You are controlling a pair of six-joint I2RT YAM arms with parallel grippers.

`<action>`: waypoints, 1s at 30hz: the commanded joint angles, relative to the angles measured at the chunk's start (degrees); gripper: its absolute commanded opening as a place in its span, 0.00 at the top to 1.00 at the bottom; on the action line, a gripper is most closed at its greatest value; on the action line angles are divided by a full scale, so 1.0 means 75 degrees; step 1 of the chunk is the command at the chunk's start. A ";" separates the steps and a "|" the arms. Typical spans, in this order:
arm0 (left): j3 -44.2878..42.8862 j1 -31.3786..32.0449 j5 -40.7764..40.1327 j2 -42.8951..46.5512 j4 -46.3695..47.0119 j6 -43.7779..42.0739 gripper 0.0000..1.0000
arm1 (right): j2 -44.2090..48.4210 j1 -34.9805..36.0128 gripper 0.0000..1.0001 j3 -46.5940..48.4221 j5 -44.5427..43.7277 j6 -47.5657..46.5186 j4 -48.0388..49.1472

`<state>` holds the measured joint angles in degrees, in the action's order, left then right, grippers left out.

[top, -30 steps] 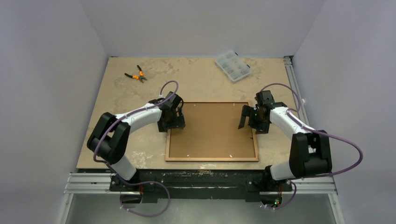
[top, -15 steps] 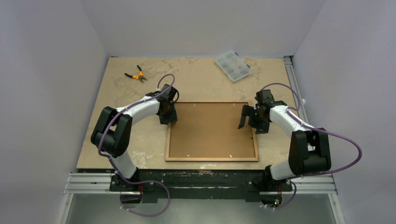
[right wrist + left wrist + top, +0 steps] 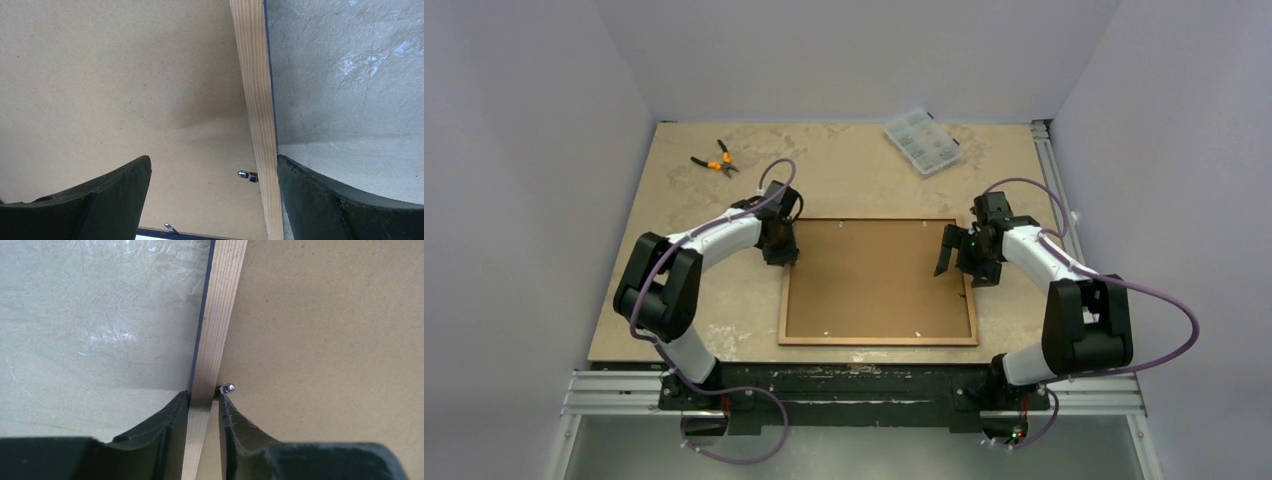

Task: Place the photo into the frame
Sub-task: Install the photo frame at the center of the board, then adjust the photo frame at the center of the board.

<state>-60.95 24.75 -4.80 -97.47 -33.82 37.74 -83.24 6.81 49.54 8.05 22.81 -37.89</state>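
The frame lies wood side up on the tabletop, a brown backing board seated in it; the photo isn't in view. Your left jaws pinch one rail, the inner tip just beside a metal tab. Your right jaws gape wide, straddling the opposite rail. Before lifting, I'd close those too, squarely, clear of tabs. Open tabletop lies outside both jaws; pliers and a parts box sit well beyond.

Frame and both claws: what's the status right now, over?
Left gripper pinching the frame by its left rail. Right gripper open astride right rail. Frame flat, wood side up, brown board inside; no photo in sight. Pliers, parts box far back.
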 commanded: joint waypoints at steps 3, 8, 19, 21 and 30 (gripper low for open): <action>0.0657 -0.0266 0.1291 0.0558 0.0899 0.0335 0.44 | -0.0106 -0.0007 0.07 0.0122 0.0368 -0.0139 0.0177; 0.1474 -0.0797 0.2352 0.1353 0.1610 0.0704 0.28 | -0.0207 -0.0004 0.07 0.0044 0.0465 -0.0257 0.0143; 0.1355 -0.0933 0.1537 0.3908 -0.0041 0.0269 0.15 | -0.0188 0.1232 0.11 -0.0314 0.0858 0.0431 0.0606; 0.1292 -0.0933 0.1473 0.4346 -0.0335 0.0163 0.14 | -0.0307 0.1748 0.11 -0.0259 0.0808 0.0719 0.0762; 0.1518 -0.0901 0.2124 0.5625 -0.0692 -0.0040 0.00 | -0.0886 0.3209 0.11 0.0586 0.0442 0.1409 0.1024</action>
<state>-49.36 18.02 8.19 -57.60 -37.60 39.22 -89.14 28.71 51.03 10.79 30.11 -32.45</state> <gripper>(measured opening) 0.986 0.891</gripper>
